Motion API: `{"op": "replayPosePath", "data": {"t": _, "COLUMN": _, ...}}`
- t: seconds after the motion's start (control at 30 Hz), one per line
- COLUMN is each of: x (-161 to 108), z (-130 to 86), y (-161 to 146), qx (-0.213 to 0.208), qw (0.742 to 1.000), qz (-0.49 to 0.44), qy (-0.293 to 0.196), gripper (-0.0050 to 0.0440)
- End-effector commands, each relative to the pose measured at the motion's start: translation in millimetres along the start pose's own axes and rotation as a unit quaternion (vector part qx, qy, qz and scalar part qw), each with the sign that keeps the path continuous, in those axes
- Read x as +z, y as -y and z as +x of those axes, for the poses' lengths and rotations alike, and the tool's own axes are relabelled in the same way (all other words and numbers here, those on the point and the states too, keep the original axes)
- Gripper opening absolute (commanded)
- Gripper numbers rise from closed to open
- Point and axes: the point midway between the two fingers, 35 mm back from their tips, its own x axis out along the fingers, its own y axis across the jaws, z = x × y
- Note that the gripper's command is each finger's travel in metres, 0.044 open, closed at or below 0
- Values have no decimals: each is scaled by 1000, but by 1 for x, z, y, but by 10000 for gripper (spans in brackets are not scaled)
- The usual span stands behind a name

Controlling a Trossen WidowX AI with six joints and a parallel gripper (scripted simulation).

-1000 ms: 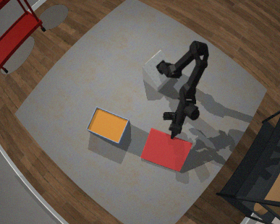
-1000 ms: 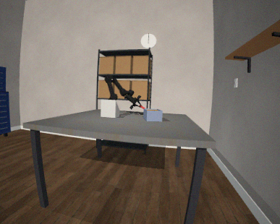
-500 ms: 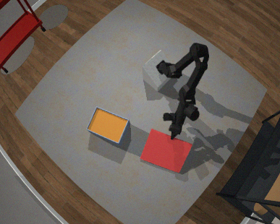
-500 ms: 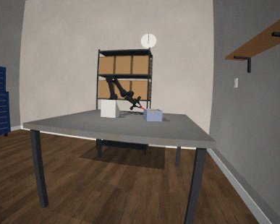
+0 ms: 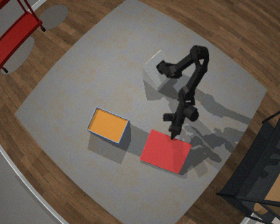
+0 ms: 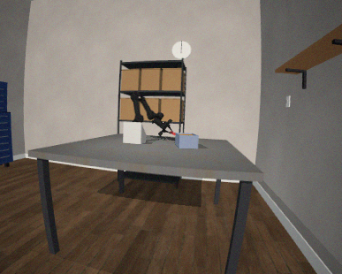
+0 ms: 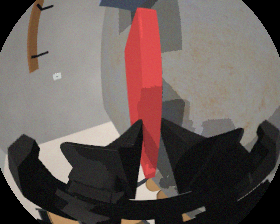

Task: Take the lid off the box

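The red lid is off the box, to its right, with a gap between them. My gripper is shut on the lid's near edge. In the wrist view the lid runs edge-on from between my fingers toward the box. I cannot tell whether the lid rests on the table or hangs just above it.
A white block stands on the table by the arm's base, also seen in the exterior view. A dark shelf rack stands off the table's right corner and a red cart at the far left.
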Motion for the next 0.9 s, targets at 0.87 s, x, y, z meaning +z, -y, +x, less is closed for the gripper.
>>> {"op": "replayPosePath", "data": {"t": 0.87, "x": 1, "z": 2, "y": 3, "qx": -4, "qw": 1000, "qz": -1, "qy": 1, "gripper": -50}}
